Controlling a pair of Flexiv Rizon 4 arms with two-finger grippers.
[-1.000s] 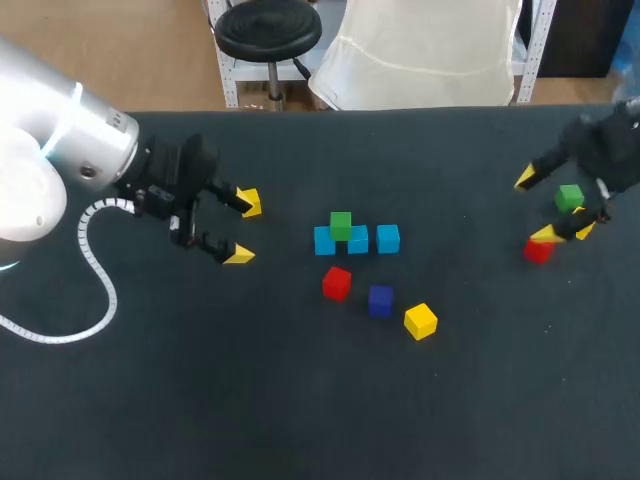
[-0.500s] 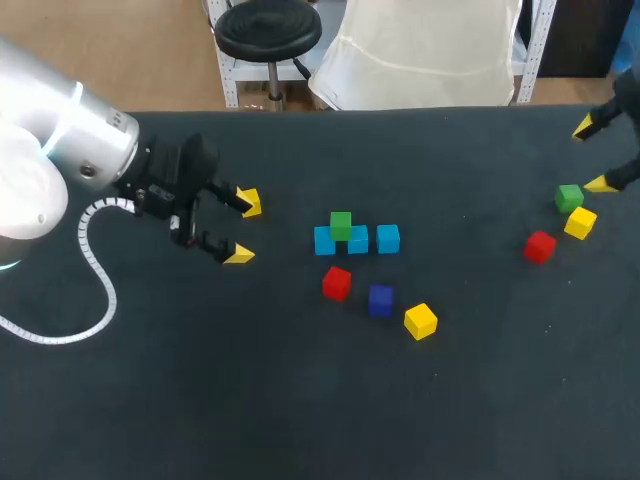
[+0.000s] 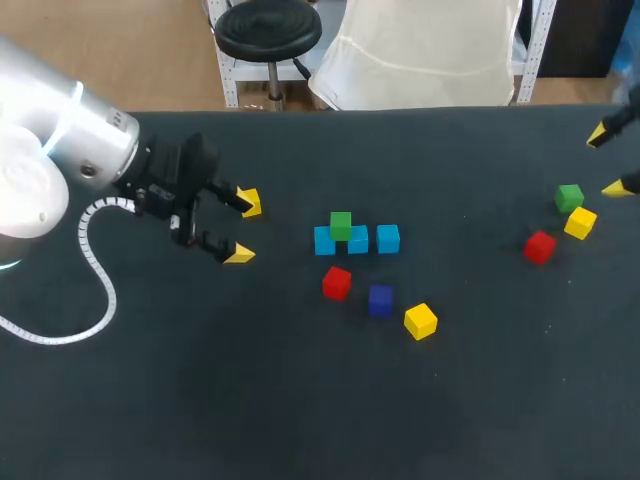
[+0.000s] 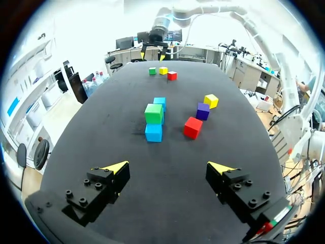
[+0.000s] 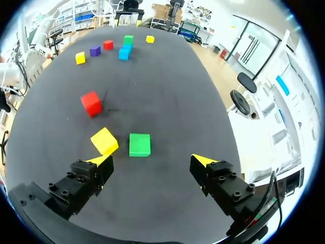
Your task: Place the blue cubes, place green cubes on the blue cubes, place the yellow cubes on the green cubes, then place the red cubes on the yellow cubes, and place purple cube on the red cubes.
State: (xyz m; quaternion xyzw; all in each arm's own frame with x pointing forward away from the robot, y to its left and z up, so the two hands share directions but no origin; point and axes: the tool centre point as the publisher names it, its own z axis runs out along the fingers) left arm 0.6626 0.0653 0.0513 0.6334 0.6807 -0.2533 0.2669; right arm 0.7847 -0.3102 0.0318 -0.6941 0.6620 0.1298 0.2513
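The left hand point(image 3: 245, 228) is hanging wide open and empty, well apart from the row of blue cubes point(image 3: 357, 241), where one green cube point(image 3: 340, 225) is sitting on top. The right hand point(image 3: 607, 160) is also standing wide open and empty, near a second green cube point(image 3: 570, 197) that is lying just beside a yellow cube point(image 3: 580, 222) on the worktop point(image 3: 300, 400).

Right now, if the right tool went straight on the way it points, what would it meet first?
Probably the loose green cube, which lies just ahead of the open right tool. The yellow cube sits beside it, nearer one finger. The tool's height above the table is unclear.
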